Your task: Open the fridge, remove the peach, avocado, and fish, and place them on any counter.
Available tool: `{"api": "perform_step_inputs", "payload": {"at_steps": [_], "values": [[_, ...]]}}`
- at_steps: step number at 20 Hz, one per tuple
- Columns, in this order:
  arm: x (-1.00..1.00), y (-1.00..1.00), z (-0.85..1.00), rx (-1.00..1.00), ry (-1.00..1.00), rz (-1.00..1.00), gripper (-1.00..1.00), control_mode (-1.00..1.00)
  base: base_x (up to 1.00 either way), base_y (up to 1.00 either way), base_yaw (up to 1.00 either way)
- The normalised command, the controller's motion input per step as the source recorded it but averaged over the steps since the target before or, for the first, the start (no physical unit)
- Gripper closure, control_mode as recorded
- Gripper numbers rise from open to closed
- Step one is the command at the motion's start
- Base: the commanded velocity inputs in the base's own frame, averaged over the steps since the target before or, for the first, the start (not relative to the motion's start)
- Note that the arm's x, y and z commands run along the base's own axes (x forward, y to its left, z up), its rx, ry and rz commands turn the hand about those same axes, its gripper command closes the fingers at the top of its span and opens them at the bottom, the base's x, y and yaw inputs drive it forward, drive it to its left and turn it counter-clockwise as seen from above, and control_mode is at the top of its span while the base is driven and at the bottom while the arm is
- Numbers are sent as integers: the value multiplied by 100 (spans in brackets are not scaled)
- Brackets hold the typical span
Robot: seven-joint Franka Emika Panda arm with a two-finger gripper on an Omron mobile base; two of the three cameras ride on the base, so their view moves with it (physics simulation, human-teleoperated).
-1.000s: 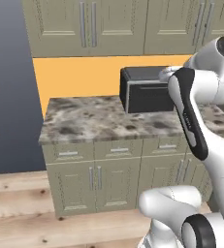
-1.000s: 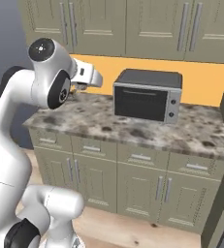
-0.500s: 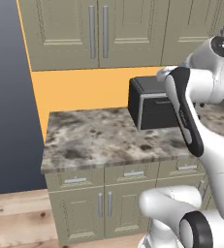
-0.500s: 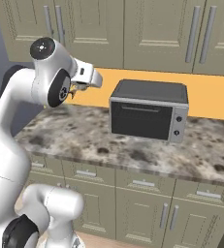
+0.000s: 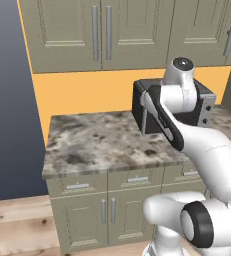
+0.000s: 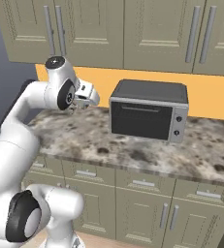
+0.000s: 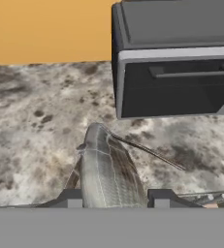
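I am holding the fish (image 7: pixel 106 169) in my gripper (image 7: pixel 116 196), jaws pinched on its sides, up in the air over the counter (image 5: pixel 102 145). To do this well, I should go down slowly onto a bare spot, away from the dark oven (image 6: pixel 150 116), and let go only when the fish lies on the stone. The fish is grey and silver with thin lines along it. I think its tail end is the part I grip, but that is hidden.
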Motion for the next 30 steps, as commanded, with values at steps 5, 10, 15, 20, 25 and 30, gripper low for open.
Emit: {"api": "perform_step_inputs", "payload": {"at_steps": [5,10,15,20,25,30], "values": [[78,29,-100,0,14,0,100,-100,0,0,0],[96,1,-100,0,2,0,100,-100,0,0,0],[82,26,-100,0,1,0,100,-100,0,0,0],[94,39,-100,0,4,0,100,-100,0,0,0],[50,32,-75,0,0,0,100,-100,0,0,0],[10,-4,6,0,-2,0,-100,-100,0,0,0]]}}
